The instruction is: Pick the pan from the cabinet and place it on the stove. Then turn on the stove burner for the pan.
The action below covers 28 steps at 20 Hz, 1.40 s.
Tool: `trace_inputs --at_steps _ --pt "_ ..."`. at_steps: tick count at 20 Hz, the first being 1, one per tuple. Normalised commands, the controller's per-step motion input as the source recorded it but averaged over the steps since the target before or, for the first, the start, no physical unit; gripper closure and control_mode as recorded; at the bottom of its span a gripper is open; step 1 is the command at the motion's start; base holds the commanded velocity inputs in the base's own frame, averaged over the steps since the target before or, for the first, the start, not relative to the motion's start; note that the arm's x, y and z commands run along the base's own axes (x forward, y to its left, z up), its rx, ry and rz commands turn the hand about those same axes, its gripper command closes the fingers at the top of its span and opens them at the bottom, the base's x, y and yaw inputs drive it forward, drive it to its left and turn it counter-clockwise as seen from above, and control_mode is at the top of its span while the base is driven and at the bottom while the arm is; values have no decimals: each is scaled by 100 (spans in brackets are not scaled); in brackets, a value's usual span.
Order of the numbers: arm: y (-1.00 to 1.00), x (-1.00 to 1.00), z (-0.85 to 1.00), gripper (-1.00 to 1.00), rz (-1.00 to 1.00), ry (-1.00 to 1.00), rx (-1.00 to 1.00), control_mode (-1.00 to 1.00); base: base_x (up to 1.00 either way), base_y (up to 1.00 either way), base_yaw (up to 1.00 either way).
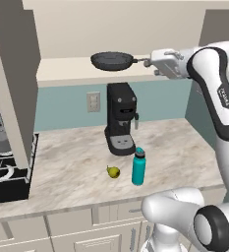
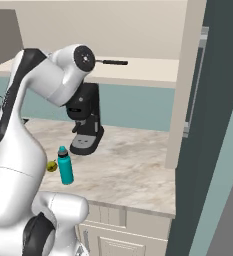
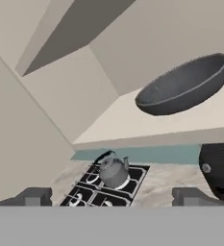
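Dark grey pan (image 1: 112, 61) sits on the open cabinet (image 1: 76, 69) shelf, handle twd the gripper (image 3: 111, 197). Jaws spread wide, gripping nothing, just short of the handle. Stove (image 3: 106, 188) below left w/ grey kettle (image 3: 113, 170). Black coffee machine (image 1: 121, 118), teal bottle (image 1: 138, 167) on counter. Arm lettering too small to read.

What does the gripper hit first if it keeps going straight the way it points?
Probably the cabinet's open door or the kettle on the stove; the open gripper aims below the pan. Depth unclear.
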Motion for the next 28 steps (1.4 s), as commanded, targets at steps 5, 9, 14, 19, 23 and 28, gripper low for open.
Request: trace_inputs --at_steps 5,9,14,19,23,28 --pt "-40 41 0 -100 9 -15 -12 -100 0 0 0" --pt "-44 40 0 -100 11 -15 -8 -100 0 0 0" --pt "-41 41 0 -100 12 -15 -8 -100 0 0 0" --pt "-30 40 0 -100 9 -14 -12 -100 0 0 0" --pt "-21 49 0 -100 9 -2 -8 -100 0 0 0" --pt "-21 55 0 -100 10 -3 -3 -100 0 0 0"
